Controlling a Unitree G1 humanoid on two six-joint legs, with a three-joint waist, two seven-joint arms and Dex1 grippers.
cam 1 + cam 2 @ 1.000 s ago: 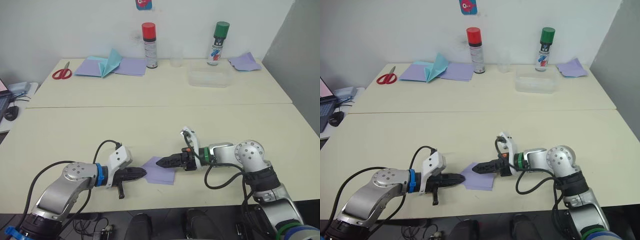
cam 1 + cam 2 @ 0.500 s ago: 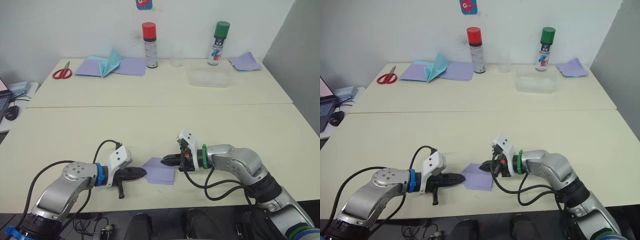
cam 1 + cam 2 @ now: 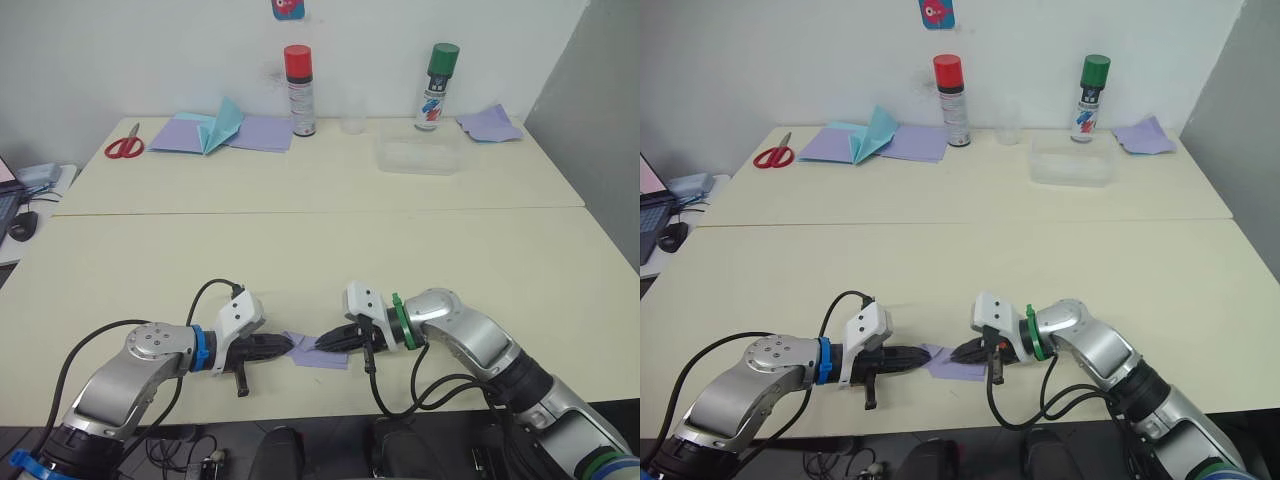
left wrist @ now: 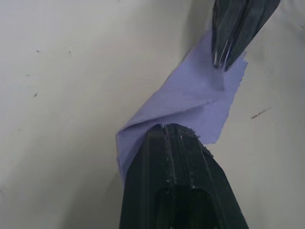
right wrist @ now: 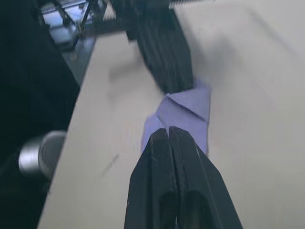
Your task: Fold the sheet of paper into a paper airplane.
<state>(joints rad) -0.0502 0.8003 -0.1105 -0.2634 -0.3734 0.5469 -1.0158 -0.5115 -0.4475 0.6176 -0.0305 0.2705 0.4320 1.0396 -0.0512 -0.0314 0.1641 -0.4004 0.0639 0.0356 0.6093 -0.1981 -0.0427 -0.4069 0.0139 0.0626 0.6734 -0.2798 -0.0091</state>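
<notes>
While both arms lie low over the near tabletop, these lines run from near to far.

Paper: the sheet [image 3: 318, 352] lies near the front edge of the near tabletop [image 3: 120, 280], between the two grippers; it is creased, with one flap partly raised.
Left gripper: the left gripper [image 3: 283, 345] has its jaws closed, with the tips on the paper's left end; the left wrist view shows the edge curling up at the tips, but whether it is pinched or only pressed down I cannot tell.
Right gripper: the right gripper [image 3: 325, 343] also has its jaws closed, with the tips pressing on the paper's right part, opposite the left tips.
Step in hand: by my reading, an early fold is being pressed, one arm pinning the sheet while the other works the crease; no pointed nose or wings are formed yet.
Next move: it calls for one tip to hold the sheet steady while the other runs along the fold, with light pressure so the thin sheet neither slides nor tears.
Risk: the paper sits close to the front edge and could be pushed off.
Far tabletop: scissors [image 3: 124, 146], a teal fold [image 3: 222, 124] on flat lavender sheets [image 3: 262, 132], a red-capped can [image 3: 299, 90], a clear tray [image 3: 420, 156], a green-capped can [image 3: 435, 86] and more lavender paper [image 3: 488, 124] stand well apart from the work.
</notes>
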